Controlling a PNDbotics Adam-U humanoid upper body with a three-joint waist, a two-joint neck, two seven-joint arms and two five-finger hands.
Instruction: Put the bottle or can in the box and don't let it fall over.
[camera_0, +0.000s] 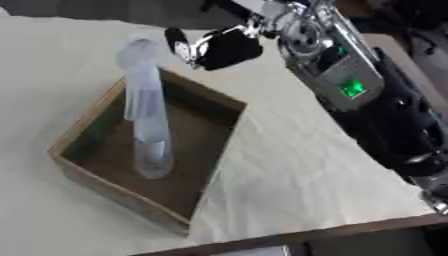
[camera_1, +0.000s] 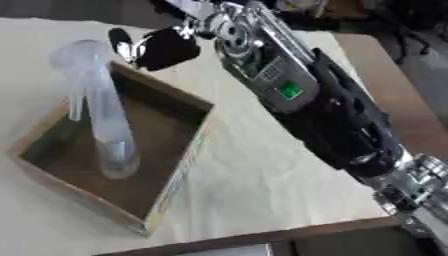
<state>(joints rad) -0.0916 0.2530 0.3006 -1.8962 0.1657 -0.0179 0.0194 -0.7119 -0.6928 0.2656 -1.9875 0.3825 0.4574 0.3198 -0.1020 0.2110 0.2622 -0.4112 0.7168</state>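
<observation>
Right hand (camera_0: 219, 47) hovers beside clear bottle (camera_0: 147, 115) in wooden box (camera_0: 96, 115).

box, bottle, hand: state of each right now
wooden box: open-topped, on the cloth-covered table, holding the bottle
clear bottle: standing upright inside the box, base on its floor, not held
right hand: beside the bottle's top, beyond the box's far rim, apart from the bottle; fingers not clear
</observation>
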